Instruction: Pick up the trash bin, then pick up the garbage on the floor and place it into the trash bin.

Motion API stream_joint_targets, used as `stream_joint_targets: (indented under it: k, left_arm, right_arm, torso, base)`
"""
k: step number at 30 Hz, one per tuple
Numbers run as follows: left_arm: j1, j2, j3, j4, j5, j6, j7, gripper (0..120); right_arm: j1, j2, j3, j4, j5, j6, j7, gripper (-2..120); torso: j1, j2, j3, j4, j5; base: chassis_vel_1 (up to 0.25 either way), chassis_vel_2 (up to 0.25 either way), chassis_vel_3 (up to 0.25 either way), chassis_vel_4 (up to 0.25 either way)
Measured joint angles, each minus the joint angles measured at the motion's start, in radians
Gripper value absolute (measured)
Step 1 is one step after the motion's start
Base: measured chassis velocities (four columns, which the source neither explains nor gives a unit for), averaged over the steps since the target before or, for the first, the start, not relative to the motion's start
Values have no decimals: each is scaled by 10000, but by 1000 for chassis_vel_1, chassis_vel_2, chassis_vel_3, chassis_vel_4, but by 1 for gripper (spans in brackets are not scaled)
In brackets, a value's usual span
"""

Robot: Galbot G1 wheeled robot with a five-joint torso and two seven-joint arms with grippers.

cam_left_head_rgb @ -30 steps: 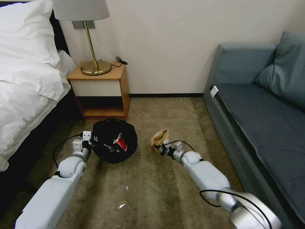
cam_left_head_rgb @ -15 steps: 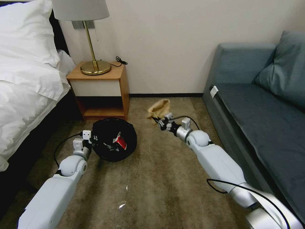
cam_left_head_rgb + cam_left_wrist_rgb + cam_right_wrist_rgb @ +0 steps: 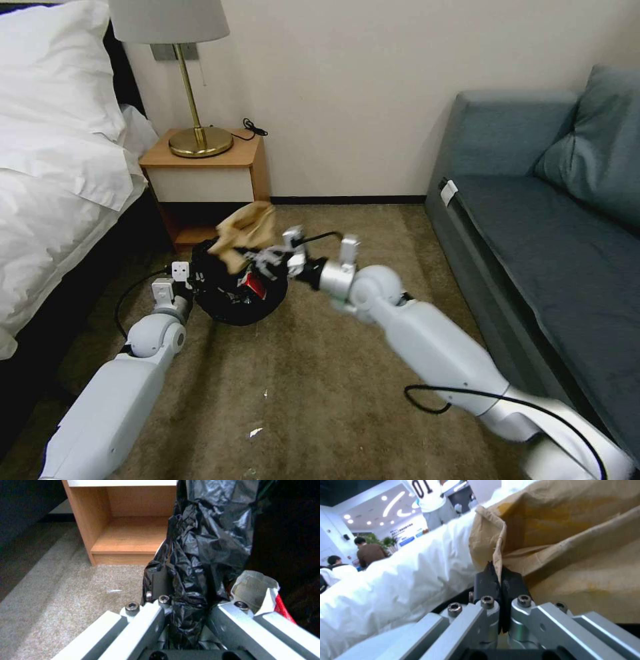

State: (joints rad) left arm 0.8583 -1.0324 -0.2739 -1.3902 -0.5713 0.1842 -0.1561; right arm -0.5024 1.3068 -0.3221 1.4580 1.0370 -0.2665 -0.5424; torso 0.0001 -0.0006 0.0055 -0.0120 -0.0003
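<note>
Trash bin [image 3: 233, 293]: black-lined and held off the carpet [image 3: 320, 387], just in front of the wooden nightstand [image 3: 207, 187], its mouth tipped toward the robot.
Left gripper [image 3: 186, 605]: clamped on the bin's rim, one finger outside the crinkled liner [image 3: 206, 542], the other inside!
Inside the bin: a red-and-white packet [image 3: 253, 285] lies against the liner, showing right beside the inner finger in the left wrist view.
Brown paper [image 3: 245, 233]: crumpled and up in the air, hanging right over the bin's open mouth.
Right gripper [image 3: 500, 580]: black fingertips pinched tight on an edge of the paper; the arm reaches across from the sofa [image 3: 547, 220] side.
Floor: a few small white scraps [image 3: 256, 432] on the carpet, nearer the robot.
Surroundings: bed [image 3: 60, 167] on the left, lamp [image 3: 193, 87] on the nightstand.
</note>
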Motion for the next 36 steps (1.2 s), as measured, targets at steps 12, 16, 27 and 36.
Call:
stream_joint_targets:
  k: [12, 16, 27, 36]
  left_arm:
    - [267, 154, -154, -431, -222, 75, -217, 0]
    - [425, 186, -231, -580, -287, 109, -324, 0]
    - [809, 232, -406, -1014, -474, 224, -665, 0]
    - [1101, 204, -625, -1130, -469, 279, -799, 0]
  right_arm:
    - [145, 1140, -646, -2624, -885, 1056, -112, 0]
    - [267, 1219, -684, -3146, -913, 1354, 115, 0]
    - [179, 1490, -682, -3596, -1564, 1918, 1033, 24]
    - [-19, 1282, -605, -3176, -2028, 2082, 1049, 57]
  torso:
    - [0, 0, 1, -1, 1]
    - [0, 0, 1, -2, 1]
    - [0, 0, 0, -1, 2]
    - [0, 0, 0, -1, 3]
  base:
    - [0, 0, 0, 0]
    - [0, 0, 0, 0]
    - [0, 0, 0, 0]
    - [0, 0, 0, 0]
